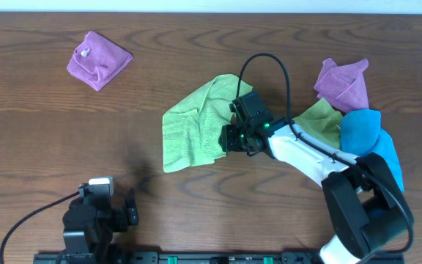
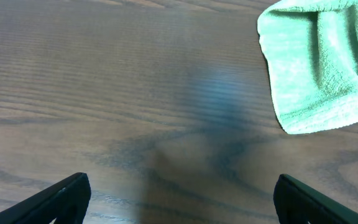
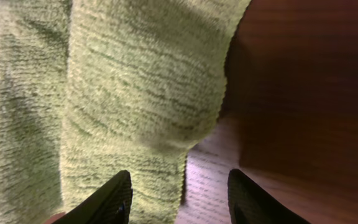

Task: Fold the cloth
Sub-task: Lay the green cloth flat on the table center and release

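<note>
Overhead, nearest the robot's base, the left arm sits folded low at the desk's (image 1: 42,139) front edge, its left fingers (image 1: 131,207) pointing out over bare wood; left wrist view shows those left fingers (image 2: 67,198) spread wide, holding nothing and touching nothing, with the lime-green cloth (image 2: 319,62) lying well ahead and to the right. Further out, the right arm reaches from the base at the front right, stretched diagonally toward the desk's middle, wrist bent down so the right fingers (image 1: 227,139) meet the lime-green cloth (image 1: 193,128) at its right lower edge. Right wrist view has the right fingers (image 3: 107,198) apart at a narrower gap, one over the lime-green cloth (image 3: 135,93), the other over wood, the hem between them. That cloth lies rumpled at the centre, its right part folded up. Beyond, to the right, a blue cloth (image 1: 368,139), an olive-green cloth (image 1: 321,117) and a purple cloth (image 1: 343,82) are bunched together; another purple cloth (image 1: 97,60) lies far left.
</note>
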Controlling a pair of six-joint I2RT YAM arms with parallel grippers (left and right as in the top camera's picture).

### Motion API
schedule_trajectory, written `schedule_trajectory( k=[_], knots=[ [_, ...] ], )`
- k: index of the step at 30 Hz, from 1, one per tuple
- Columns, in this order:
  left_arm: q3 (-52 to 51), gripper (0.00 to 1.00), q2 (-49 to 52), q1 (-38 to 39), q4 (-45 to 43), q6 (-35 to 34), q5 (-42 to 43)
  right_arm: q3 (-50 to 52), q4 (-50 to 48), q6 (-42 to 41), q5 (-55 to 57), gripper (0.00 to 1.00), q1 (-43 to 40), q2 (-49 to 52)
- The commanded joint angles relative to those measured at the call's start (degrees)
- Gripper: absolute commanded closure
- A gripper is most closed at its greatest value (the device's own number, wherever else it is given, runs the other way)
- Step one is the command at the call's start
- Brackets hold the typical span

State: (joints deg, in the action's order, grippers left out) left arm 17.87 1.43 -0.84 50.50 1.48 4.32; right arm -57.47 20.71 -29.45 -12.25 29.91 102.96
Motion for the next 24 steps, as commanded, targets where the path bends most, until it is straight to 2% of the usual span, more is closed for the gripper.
schedule_trajectory(
  k=[1, 24],
  knots=[
    [-0.4, 0.05, -0.2, 0.3, -0.2, -0.4, 0.2, 0.2, -0.7, 1.4, 2.4, 0.50, 0.4, 0.0],
    [-0.4, 0.05, -0.2, 0.3, -0.2, -0.4, 0.2, 0.2, -8.3, 1.2, -1.7, 0.58, 0.5, 4.3]
  ],
)
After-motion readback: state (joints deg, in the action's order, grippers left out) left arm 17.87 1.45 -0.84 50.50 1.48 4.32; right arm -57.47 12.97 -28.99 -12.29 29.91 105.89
